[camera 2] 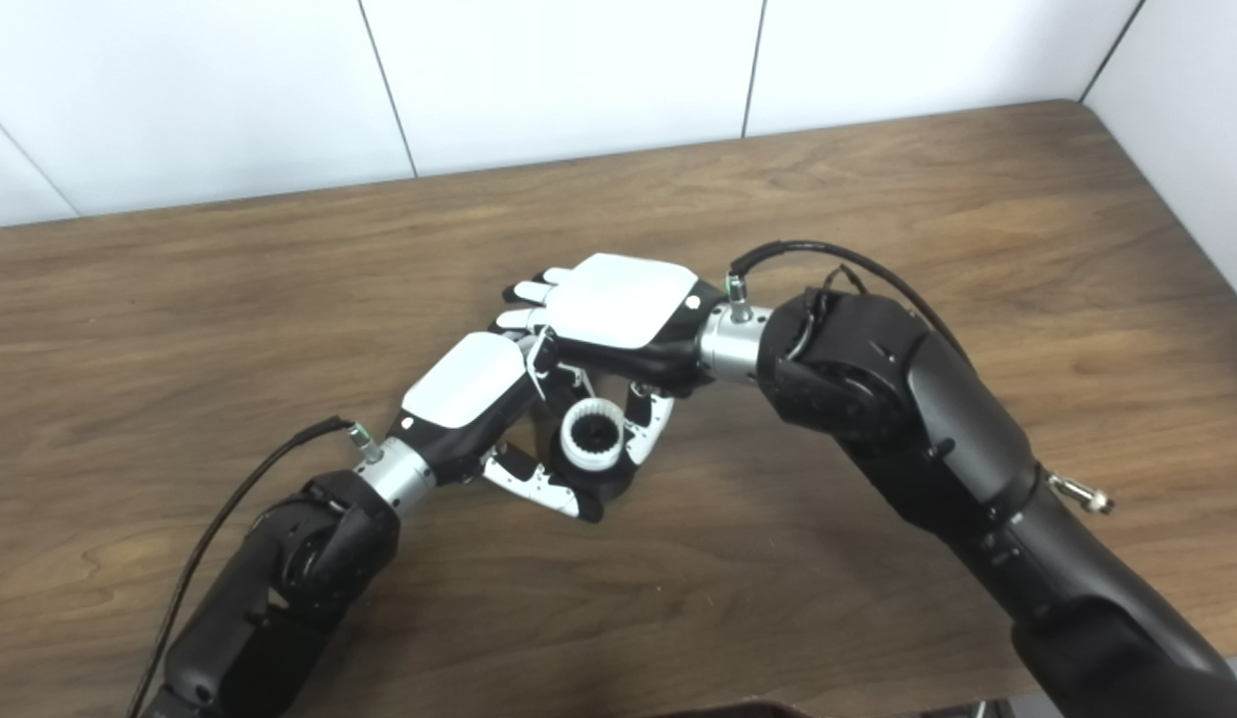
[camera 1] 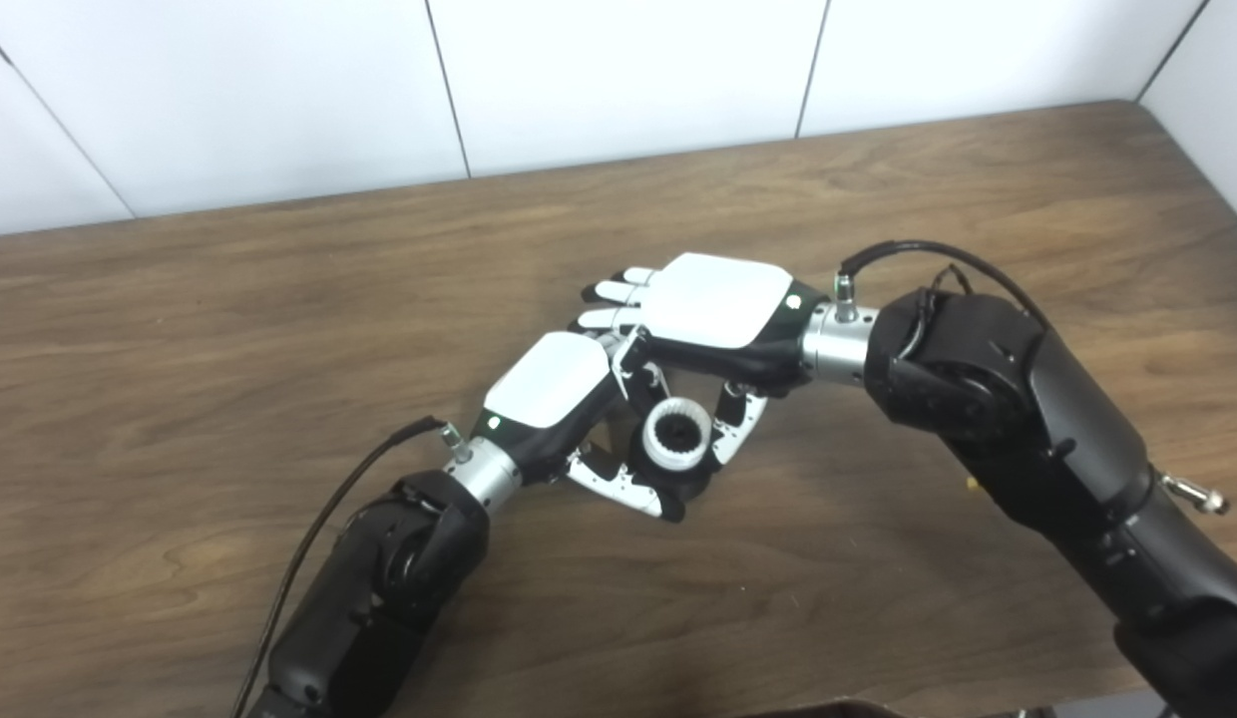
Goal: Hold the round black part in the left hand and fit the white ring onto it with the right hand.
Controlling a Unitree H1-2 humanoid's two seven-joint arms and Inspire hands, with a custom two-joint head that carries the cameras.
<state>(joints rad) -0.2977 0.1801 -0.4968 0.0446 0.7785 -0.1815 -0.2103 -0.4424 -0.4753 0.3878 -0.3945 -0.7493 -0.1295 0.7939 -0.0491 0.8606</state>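
Left hand [camera 1: 554, 399] low over table [camera 1: 229, 329], fingers [camera 1: 618, 489] curled around round black part [camera 1: 690, 481]. White ring [camera 1: 676, 434] seated on part's top, toothed bore showing. Right hand [camera 1: 713, 309] above, thumb and fingers [camera 1: 738, 424] pinching ring's far side. Hands touching mid-table.

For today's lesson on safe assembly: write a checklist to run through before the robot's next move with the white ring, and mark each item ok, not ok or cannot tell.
1. Left hand holds the round black part: ok, its fingers wrap around the part.
2. White ring sits over the black part: ok.
3. Ring fully seated on the part: cannot tell, the joint is hidden.
4. Right hand in contact with the ring: ok, its thumb rests at the ring's side.
5. Both hands above the table, with nothing else near them: ok.
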